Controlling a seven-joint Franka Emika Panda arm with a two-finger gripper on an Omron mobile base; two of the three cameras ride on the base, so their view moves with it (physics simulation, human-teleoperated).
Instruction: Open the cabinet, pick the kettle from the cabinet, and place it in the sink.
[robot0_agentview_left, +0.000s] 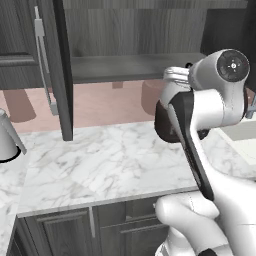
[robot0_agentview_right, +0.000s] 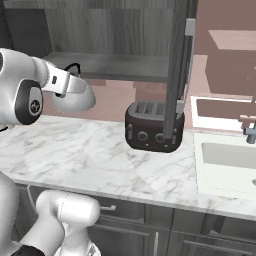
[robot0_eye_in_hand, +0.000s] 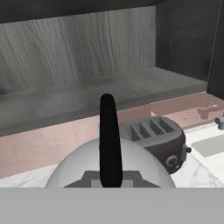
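A: The dark grey wood-grain wall cabinet (robot0_agentview_right: 125, 30) stands open; the off-white sink (robot0_agentview_right: 227, 162) lies far right.

B: The end effector (robot0_agentview_right: 75, 84) grips the squat silver-grey kettle (robot0_agentview_right: 74, 100) by its handle, above the marble tabletop (robot0_agentview_right: 100, 155). It should carry high over the dark toaster (robot0_agentview_right: 152, 127).

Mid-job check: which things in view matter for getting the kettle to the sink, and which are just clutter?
Job:
kettle, held up by its black handle
tool
open cabinet, its shelf bare
sink

Lying about:
toaster
conical silver vessel
faucet
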